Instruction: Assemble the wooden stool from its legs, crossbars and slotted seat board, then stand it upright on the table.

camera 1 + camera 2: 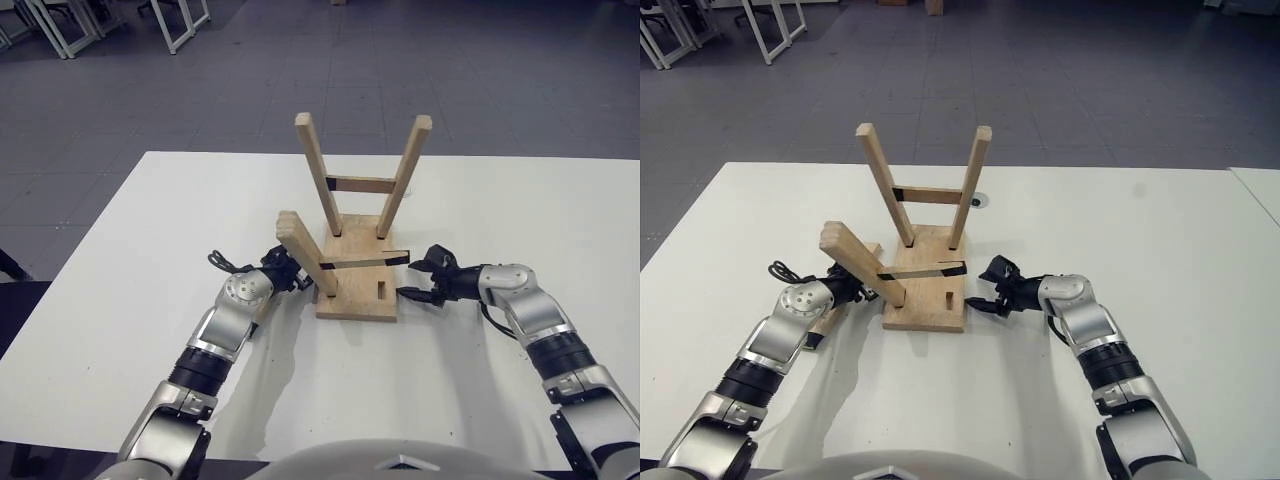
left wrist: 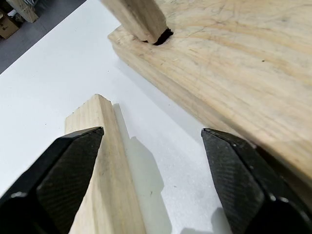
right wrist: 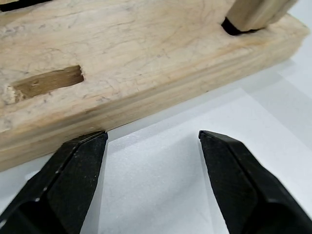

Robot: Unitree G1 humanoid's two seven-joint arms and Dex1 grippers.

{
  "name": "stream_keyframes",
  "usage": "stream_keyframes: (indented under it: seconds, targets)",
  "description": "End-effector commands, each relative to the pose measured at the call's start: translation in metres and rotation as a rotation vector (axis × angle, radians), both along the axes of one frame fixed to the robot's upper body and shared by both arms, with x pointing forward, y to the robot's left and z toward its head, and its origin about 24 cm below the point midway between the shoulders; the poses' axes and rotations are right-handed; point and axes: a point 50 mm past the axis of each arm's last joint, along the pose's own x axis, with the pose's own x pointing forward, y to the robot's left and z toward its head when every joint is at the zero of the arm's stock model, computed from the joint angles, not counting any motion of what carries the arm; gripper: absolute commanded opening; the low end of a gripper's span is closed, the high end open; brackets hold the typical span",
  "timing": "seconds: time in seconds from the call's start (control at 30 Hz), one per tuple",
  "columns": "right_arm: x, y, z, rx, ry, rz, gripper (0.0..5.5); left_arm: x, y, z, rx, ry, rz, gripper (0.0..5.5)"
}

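1. Seat board (image 1: 362, 290) lies slots-up, three legs (image 1: 318, 180) fitted, between both grippers.
2. Left gripper (image 2: 152, 130) gapes wide, loose leg (image 2: 105, 165) against one finger; right gripper (image 3: 152, 132) gapes wide beside the board.
3. White table (image 1: 150, 250), grey floor (image 1: 200, 90).

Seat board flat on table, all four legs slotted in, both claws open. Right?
No: three upright wooden legs stand in the pale wooden seat board, not four. The right wrist view shows the slot by the right claw empty; the fourth wooden leg lies loose by the left claw. The rest holds.
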Motion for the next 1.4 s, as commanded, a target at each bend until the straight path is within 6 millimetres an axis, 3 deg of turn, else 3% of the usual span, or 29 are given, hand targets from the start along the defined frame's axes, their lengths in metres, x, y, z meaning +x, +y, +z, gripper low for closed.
stream_keyframes:
  seconds: [0.03, 0.1, 0.2, 0.33, 0.43, 0.53, 0.77, 0.93, 1.17, 1.23, 1.4]
  targets:
    - [0.001, -0.002, 0.006, 0.000, -0.014, -0.008, 3.48, -0.002, 0.001, 0.007, -0.019, -0.028, -0.007, 3.74]
    - [0.002, -0.011, 0.008, -0.015, -0.019, -0.039, 3.48, -0.009, 0.018, 0.014, 0.005, -0.061, 0.039, 3.74]
    - [0.001, -0.028, 0.018, -0.021, -0.038, -0.104, 3.48, -0.026, 0.050, 0.046, -0.025, -0.161, 0.182, 3.74]
    - [-0.001, -0.038, 0.026, -0.008, -0.049, -0.156, 3.48, -0.056, 0.070, 0.068, -0.153, -0.214, 0.335, 3.74]
    - [0.001, -0.039, 0.030, 0.000, -0.066, -0.190, 3.48, -0.082, 0.068, 0.059, -0.315, -0.142, 0.418, 3.74]
    - [0.003, -0.033, 0.040, 0.048, -0.085, -0.211, 3.48, -0.104, 0.065, 0.044, -0.437, -0.102, 0.516, 3.24]
    - [0.002, -0.030, 0.043, 0.042, -0.077, -0.183, 3.48, -0.127, 0.059, 0.015, -0.358, 0.002, 0.504, 2.38]
    - [0.000, -0.027, 0.041, 0.042, -0.064, -0.173, 3.48, -0.130, 0.058, 0.001, -0.271, 0.046, 0.450, 2.38]
    - [0.000, -0.026, 0.040, 0.043, -0.052, -0.171, 3.48, -0.132, 0.064, -0.010, -0.249, 0.095, 0.445, 3.38]
    - [0.000, -0.026, 0.040, 0.043, -0.052, -0.172, 3.48, -0.130, 0.063, -0.010, -0.282, 0.109, 0.440, 3.38]
    - [0.001, -0.026, 0.040, 0.037, -0.053, -0.171, 3.48, -0.122, 0.063, -0.004, -0.317, 0.079, 0.451, 2.64]
